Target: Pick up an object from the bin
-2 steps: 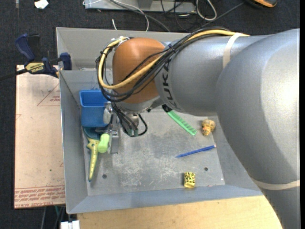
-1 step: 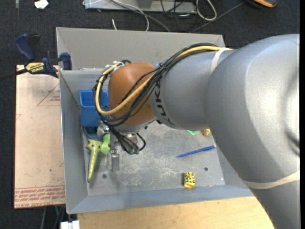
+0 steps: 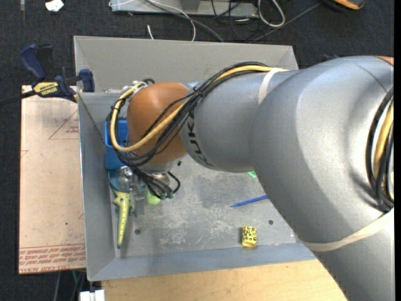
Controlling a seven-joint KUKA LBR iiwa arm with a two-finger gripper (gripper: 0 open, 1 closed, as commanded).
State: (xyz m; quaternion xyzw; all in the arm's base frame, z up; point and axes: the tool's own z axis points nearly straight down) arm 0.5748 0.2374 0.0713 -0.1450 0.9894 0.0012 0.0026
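While gripper (image 3: 130, 185) hangs low, yellow spotted toy (image 3: 122, 217) just beside

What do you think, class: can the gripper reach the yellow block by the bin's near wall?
Probably yes: the yellow block lies alone on bare floor, nothing over it; the gripper, at the view's left, need only cross.

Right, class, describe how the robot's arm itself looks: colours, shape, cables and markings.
The arm is thick, rounded and silver-grey. An orange dome cover caps its wrist. Black and yellow cables run along it. Dark letters mark the casing. The gripper is small and metallic.
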